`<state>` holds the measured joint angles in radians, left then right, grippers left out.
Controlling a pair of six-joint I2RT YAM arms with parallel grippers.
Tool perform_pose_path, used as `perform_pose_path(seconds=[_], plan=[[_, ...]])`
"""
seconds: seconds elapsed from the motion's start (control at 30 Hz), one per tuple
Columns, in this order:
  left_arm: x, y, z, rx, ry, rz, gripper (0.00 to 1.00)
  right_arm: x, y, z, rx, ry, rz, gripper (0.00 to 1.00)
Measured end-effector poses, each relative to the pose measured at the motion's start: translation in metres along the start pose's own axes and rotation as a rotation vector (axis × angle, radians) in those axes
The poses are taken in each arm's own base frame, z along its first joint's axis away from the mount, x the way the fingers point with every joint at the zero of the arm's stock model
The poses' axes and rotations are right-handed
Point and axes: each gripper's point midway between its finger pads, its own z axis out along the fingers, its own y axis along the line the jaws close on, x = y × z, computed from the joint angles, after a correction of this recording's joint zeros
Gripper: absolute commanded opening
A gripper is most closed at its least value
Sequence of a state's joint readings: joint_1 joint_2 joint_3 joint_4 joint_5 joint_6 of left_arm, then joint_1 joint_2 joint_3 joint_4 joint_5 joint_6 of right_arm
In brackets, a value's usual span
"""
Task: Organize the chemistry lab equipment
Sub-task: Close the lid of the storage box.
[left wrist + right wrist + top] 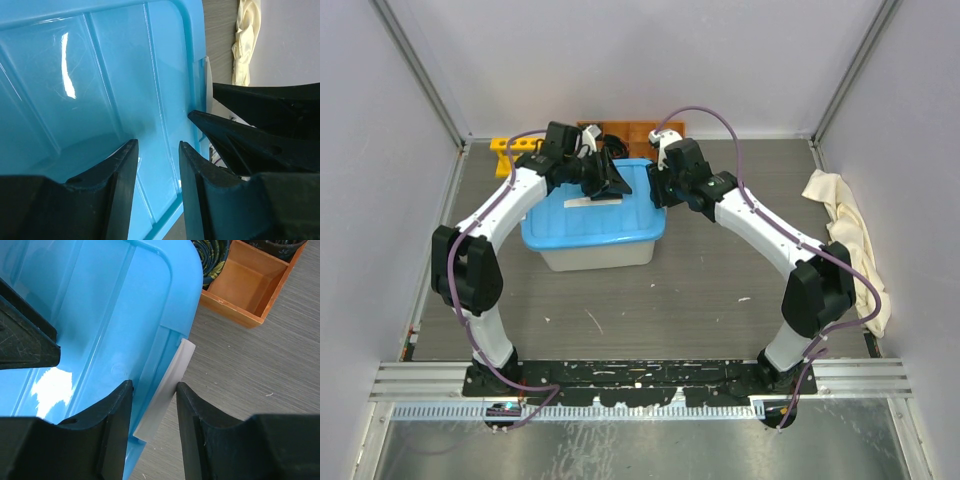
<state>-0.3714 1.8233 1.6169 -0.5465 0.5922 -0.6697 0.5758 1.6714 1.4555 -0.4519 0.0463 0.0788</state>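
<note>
The left claw (157, 145) is shown narrowly parted, poised over the blue lid (620, 215) of a pale plastic bin (595, 255). Nothing is held between its fingers, and whether the tips touch the lid cannot be told. The right claw (152, 385) is parted by a similar narrow gap and is set astride the lid's right rim. One finger is placed over the lid and the other outside a white latch tab (172, 370). Contact with the tab cannot be confirmed.

The bin's contents are concealed by the lid. The bin's far edge is partly masked in the top view by the left gripper.

A wooden compartment box (240, 285) stands just behind the bin on the counter (670, 300). It is cut off by the frame edge, and the dark patterned items in it cannot be identified.

The yellow tube rack (508, 150) is seen at the far left of the counter, behind the left arm. It is partly covered by that arm, and its holes are too small to read. A cream cloth (845, 235) lies along the right wall.
</note>
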Motion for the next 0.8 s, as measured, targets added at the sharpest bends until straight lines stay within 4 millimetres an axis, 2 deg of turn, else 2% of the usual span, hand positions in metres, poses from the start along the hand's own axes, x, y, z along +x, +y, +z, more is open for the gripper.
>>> perform_pose_path(seconds=[0.03,0.13,0.27,0.3,0.33,0.47,0.8], plan=[[0.0000,0.0000,0.0000,0.000,0.000,0.000,0.40,0.0000,0.0001,0.0000,0.000,0.000,-0.001,0.02],[0.0001,0.0000,0.0000,0.000,0.000,0.000,0.40,-0.0005,0.0001,-0.0002,0.001,-0.001,-0.002,0.16],[0.0000,0.0001,0.0000,0.000,0.000,0.000,0.40,-0.0012,0.0002,-0.0008,0.001,-0.002,0.000,0.39],[0.0001,0.0002,0.0000,-0.001,0.000,0.000,0.41,-0.0015,0.0003,-0.0012,0.001,-0.003,0.002,0.49],[0.0000,0.0002,0.0000,-0.001,0.000,0.000,0.41,-0.0017,0.0003,-0.0014,0.000,-0.004,0.002,0.54],[0.0000,0.0003,0.0000,-0.001,0.000,0.001,0.43,-0.0025,-0.0004,-0.0015,0.005,-0.007,0.002,0.67],[-0.0009,-0.0008,-0.0010,-0.004,-0.003,0.006,0.44,-0.0019,0.0011,-0.0039,0.018,-0.006,0.001,0.70]])
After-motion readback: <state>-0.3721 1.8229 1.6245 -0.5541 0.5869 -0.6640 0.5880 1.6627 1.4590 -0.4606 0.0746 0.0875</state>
